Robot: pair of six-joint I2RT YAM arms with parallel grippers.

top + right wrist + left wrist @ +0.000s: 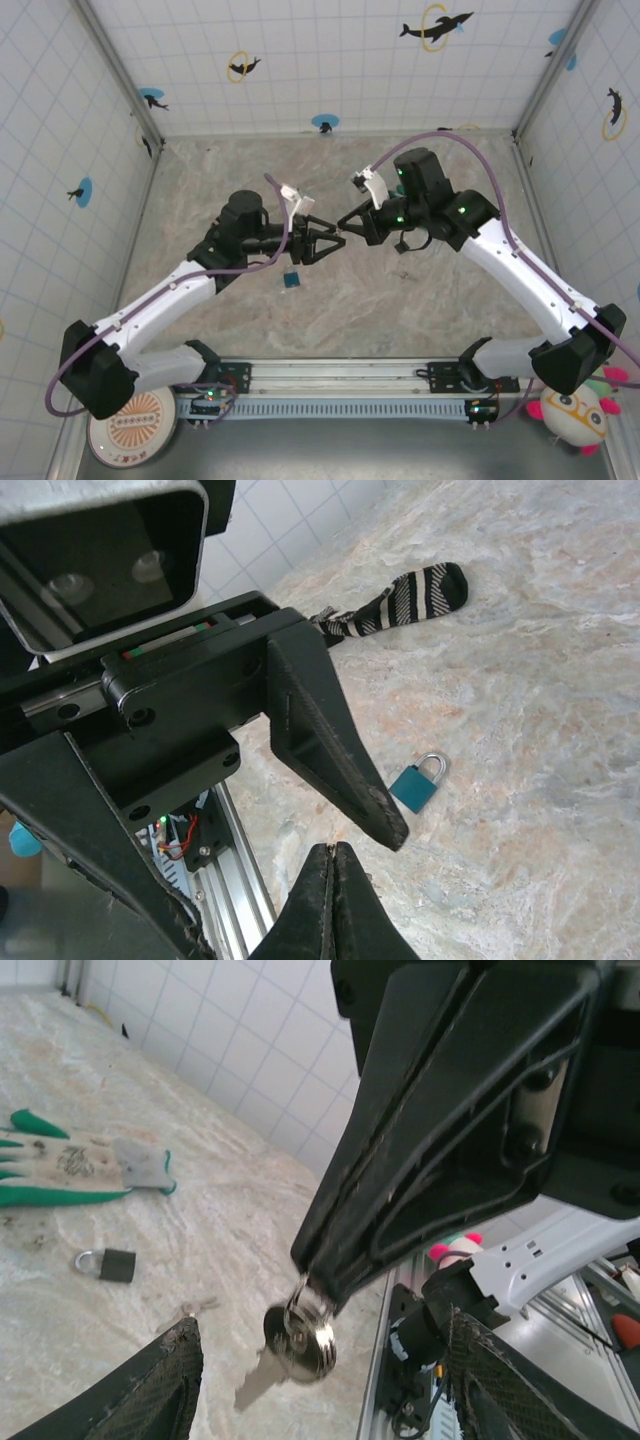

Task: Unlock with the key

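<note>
Silver and thin, the key (290, 1345) was seen hanging in the air by its ring from the tip of the right gripper (331, 865), whose jaws were pressed together on the ring and key head. The blade was left free, slanting downward. It was held above the blue padlock (418, 783), a little farther from the arm bases and to the right of it.

The left gripper (330, 241) was held level with the key, its fingers (165, 1380) spread apart on either side of the blade and touching nothing. This placing was judged to serve a handover or a steadying grip, since a key dangling from a ring could hardly be steered into a keyway.

The padlock was left lying flat on the marble table (520, 680), untouched, its shackle apparently shut. Bare surface was seen on every side of the padlock. A striped sock (400, 595) lay well apart from it, and the rail (340, 375) ran along its near side, also apart. The air directly above the padlock was clear.
</note>
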